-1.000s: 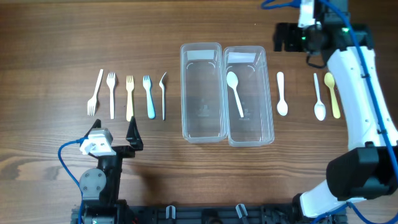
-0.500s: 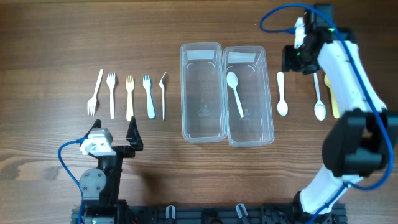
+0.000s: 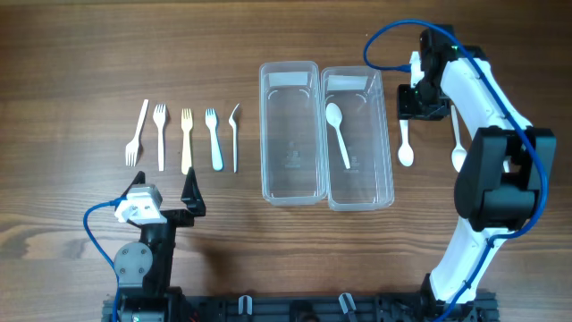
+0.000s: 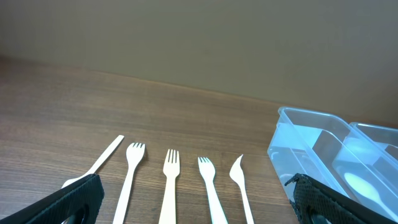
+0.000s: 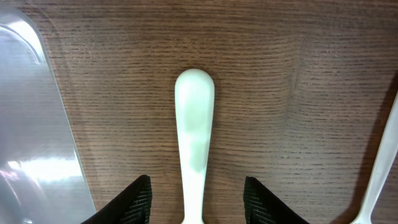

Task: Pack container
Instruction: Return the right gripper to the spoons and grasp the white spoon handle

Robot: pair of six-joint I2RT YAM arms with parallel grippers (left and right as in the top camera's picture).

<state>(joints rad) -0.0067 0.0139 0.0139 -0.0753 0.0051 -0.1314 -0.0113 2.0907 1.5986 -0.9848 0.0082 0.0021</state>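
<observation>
Right gripper (image 5: 196, 198), moved in from the table's far edge, straddles the spoon (image 5: 194, 118) lying just right of the container (image 3: 359, 205), jaws half-open and empty (left gripper (image 3: 167, 190) wide, empty); a shallow pinch could skid the flat handle away.

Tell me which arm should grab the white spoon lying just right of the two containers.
Right. The right tool straddles the spoon at its handle, open, with a gap on each side. The left tool sits far across the table, near the forks.
</observation>
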